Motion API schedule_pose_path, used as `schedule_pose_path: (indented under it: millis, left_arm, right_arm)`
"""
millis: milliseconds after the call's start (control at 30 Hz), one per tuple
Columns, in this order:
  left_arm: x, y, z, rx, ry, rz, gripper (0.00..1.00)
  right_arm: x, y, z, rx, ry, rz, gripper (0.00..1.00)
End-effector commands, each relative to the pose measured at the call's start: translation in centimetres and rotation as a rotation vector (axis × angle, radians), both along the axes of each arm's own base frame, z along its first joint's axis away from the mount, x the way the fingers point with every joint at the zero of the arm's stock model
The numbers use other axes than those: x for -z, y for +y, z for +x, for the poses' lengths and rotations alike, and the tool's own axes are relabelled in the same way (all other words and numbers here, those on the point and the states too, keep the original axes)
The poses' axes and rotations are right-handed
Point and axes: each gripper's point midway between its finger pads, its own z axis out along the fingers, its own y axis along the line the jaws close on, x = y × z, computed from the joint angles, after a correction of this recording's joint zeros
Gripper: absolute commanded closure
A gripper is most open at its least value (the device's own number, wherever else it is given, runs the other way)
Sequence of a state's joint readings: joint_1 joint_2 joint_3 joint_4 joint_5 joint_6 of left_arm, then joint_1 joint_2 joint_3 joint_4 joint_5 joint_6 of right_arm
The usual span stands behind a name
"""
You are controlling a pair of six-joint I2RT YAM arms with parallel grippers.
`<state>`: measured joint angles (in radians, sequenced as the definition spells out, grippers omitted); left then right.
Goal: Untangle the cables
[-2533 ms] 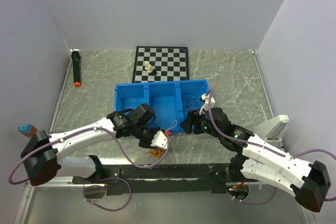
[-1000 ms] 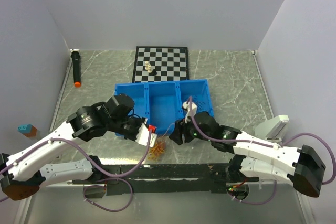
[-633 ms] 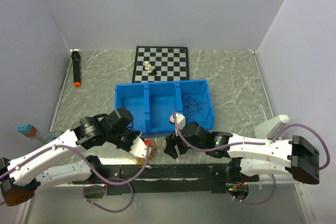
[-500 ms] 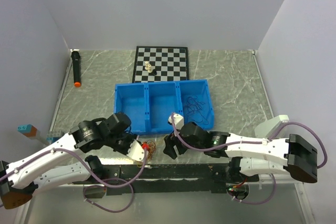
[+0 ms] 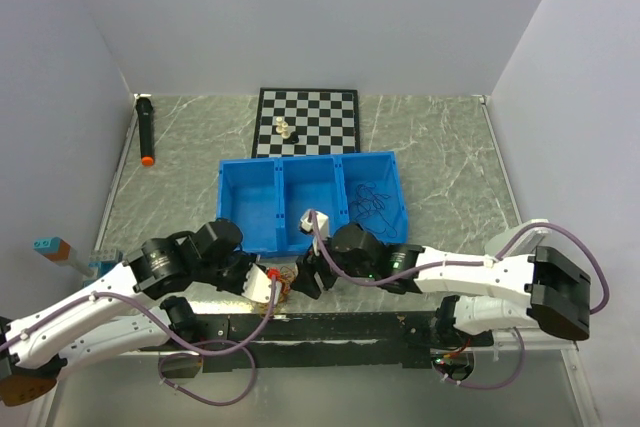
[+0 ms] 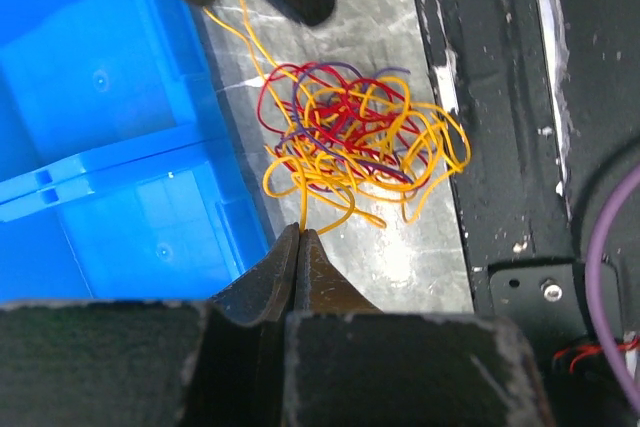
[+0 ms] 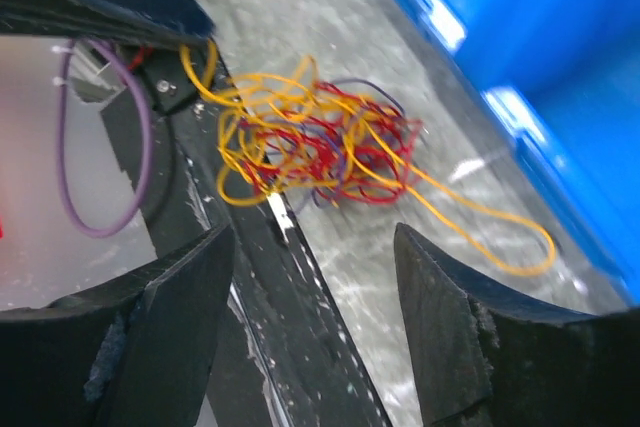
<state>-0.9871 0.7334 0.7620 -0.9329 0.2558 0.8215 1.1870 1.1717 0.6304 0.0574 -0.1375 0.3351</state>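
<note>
A tangle of orange, red and purple cables (image 5: pixel 286 281) hangs from my left gripper above the marble table between the blue bin (image 5: pixel 300 159) and the black front rail. In the left wrist view the tangle (image 6: pixel 355 142) sits just beyond my left gripper (image 6: pixel 300 231), which is shut on one orange strand at the tangle's near edge. My left gripper (image 5: pixel 268 283) is left of the tangle. My right gripper (image 5: pixel 304 283) is right of it, open and empty. In the right wrist view the tangle (image 7: pixel 315 147) lies ahead of the spread right gripper (image 7: pixel 315 237). An orange loop trails toward the bin (image 7: pixel 540 27).
Thin black cables (image 5: pixel 372 199) lie in the bin's right compartment. A chessboard (image 5: pixel 306 119) with a few pieces (image 5: pixel 284 128) is behind the bin. A black marker (image 5: pixel 145 130) lies far left. The black rail (image 5: pixel 330 328) runs along the near edge. The bin wall (image 6: pixel 100 97) is behind the tangle.
Both grippers moved leftward, the right one also toward the near edge. The tangle stayed between the bin and the front rail. The right gripper closed in beside it.
</note>
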Motion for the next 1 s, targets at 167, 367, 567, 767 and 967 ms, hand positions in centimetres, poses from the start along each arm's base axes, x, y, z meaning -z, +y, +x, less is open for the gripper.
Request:
schedule_pose_path:
  millis: [167,367,567,767,967]
  left_arm:
    - [-2.2,-1.6,1.3,-0.146,-0.004,-0.154,0.99]
    - [-2.3,-1.4,1.1,-0.195,0.020,-0.186,0.99]
    - [-2.2,-1.3,1.5,-0.208,0.010,-0.167,0.99]
    - [-2.0,-1.6,1.8,-0.215,0.016,-0.162,0.99]
    - [-2.2,-1.4,1.9,-0.216,0.009,-0.153,0.99]
  right_arm:
    - [-2.4,3.9,-0.6,-0.142,-0.037,0.087,0.39]
    - [-2.3,4.3,-0.9,-0.192,-0.030,0.093,0.43]
    - [-1.9,4.6,-1.4,-0.238,0.000,0.097,0.47]
    - [-1.5,4.7,-1.6,-0.257,0.014,0.099,0.48]
    - [-0.4,5.3,-1.6,-0.250,0.045,0.078,0.53]
